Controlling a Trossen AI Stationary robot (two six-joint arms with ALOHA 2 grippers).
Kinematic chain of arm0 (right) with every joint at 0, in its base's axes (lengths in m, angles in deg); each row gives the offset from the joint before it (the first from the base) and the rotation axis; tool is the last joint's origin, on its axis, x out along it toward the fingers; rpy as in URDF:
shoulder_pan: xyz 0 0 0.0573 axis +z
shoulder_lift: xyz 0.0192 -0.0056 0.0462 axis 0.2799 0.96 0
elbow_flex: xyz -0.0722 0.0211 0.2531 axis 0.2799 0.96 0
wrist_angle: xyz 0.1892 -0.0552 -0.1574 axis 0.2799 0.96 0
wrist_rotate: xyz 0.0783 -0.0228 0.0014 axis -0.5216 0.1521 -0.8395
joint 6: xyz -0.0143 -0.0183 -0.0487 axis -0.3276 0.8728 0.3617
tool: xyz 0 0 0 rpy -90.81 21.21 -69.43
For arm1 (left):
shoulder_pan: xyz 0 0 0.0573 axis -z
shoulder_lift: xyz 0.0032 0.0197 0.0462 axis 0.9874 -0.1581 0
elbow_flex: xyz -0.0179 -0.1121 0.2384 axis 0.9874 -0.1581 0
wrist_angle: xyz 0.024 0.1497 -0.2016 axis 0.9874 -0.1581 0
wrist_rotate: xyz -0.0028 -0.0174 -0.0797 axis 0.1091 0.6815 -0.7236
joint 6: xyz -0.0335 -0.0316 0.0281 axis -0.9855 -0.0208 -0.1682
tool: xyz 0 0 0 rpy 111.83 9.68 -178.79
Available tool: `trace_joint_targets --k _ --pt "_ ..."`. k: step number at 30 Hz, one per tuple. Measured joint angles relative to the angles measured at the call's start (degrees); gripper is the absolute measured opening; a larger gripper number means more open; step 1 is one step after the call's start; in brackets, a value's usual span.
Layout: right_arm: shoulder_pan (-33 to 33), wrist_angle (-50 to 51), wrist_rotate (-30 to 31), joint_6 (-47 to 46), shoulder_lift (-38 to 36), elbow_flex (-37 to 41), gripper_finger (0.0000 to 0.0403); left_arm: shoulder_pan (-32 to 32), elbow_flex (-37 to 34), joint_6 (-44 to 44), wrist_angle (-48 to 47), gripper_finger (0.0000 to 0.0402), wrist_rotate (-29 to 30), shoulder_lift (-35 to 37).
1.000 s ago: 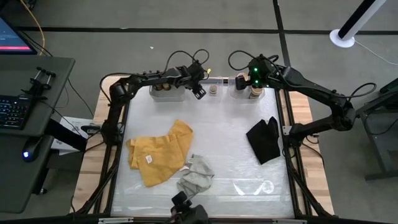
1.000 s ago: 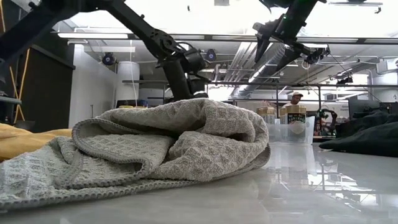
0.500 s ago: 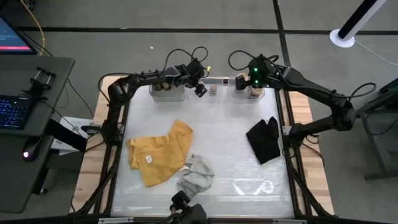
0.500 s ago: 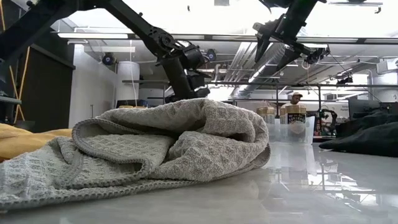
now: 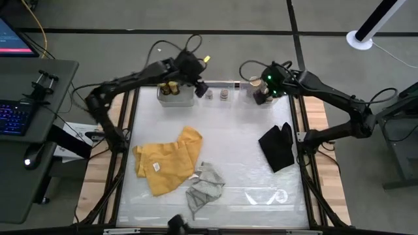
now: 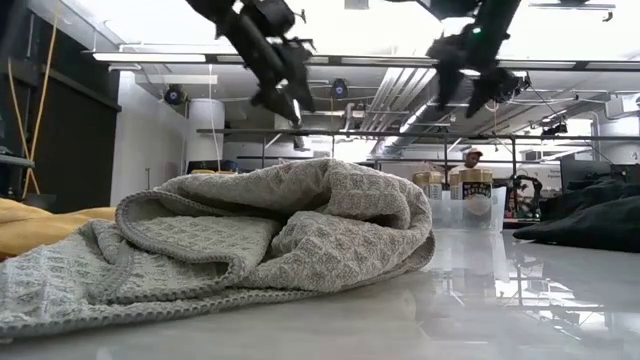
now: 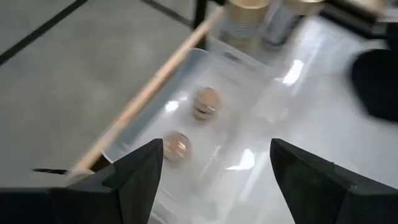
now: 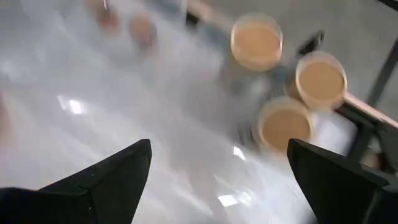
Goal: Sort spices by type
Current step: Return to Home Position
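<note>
Two tiny clear-greyish jars [image 5: 209, 95] [image 5: 224, 95] stand in a clear bin at the far edge; they also show in the left wrist view [image 7: 206, 102] [image 7: 177, 144]. Two dark jars with yellow-gold tops [image 5: 171, 87] stand in the grey bin [image 5: 176, 99]. Three wider tan jars [image 8: 256, 42] [image 8: 320, 79] [image 8: 284, 124] stand together in another clear bin [image 6: 470, 210]. My left gripper [image 5: 198, 85] is open and empty, raised between the grey bin and the tiny jars. My right gripper [image 5: 262, 94] is open and empty, raised over the tan jars, which it partly hides in the high view.
A yellow cloth [image 5: 166, 160] lies left of centre, a crumpled grey cloth [image 5: 206, 185] nearer the near edge, and a black cloth [image 5: 277, 147] at the right. In the low view the grey cloth [image 6: 260, 235] fills the foreground. The table's far edge runs just behind the jars.
My left gripper has risen well clear of the table and opened wider. My right gripper has shifted a little over the tan jars. The jars have stayed in place.
</note>
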Motion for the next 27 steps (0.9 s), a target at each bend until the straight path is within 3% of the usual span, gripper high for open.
trace_joint_targets --k 3,7,11,14,17,21,23,24,27 --pt "1.65 8.74 0.3 3.48 -1.51 0.0 0.0371 1.64 -8.58 -2.39 4.3 0.0279 -0.68 8.7" --pt "4.5 14.12 2.14 4.15 -5.7 0.94 0.0371 5.3 -27.02 -10.94 18.58 0.0264 -0.6 22.8" --pt "8.18 12.77 1.16 -1.97 -14.6 8.51 0.037 13.18 -47.07 -21.39 37.22 0.0233 1.6 36.69" --pt "11.44 12.56 -1.69 -10.77 -21.73 16.91 0.0351 21.61 -58.81 -25.97 51.77 0.0192 9.04 44.94" --pt "15.83 7.78 -5.85 -18.56 -27.41 24.42 0.0293 29.34 -66.37 -26.78 59.2 0.0127 20.03 50.31" --pt "20.83 -5.53 -8.32 -22.72 -30.28 29.43 0.0149 34.29 -73.62 -26.6 67.72 0.0019 26.39 55.0" --pt "22.07 -11.92 -8.32 -22.28 -30.01 30.01 0.0056 35.49 -78.12 -27.33 73.29 0.0014 27.54 55.87" --pt "22.33 -14.17 -8.33 -21.72 -29.61 30.0 0.0029 36.03 -80.3 -27.2 76.77 0.0015 28.05 56.12" --pt "22.28 -17.47 -8.34 -21.17 -28.58 29.88 0.0021 36.22 -86.13 -25.48 85.37 0.0004 28.76 57.36"
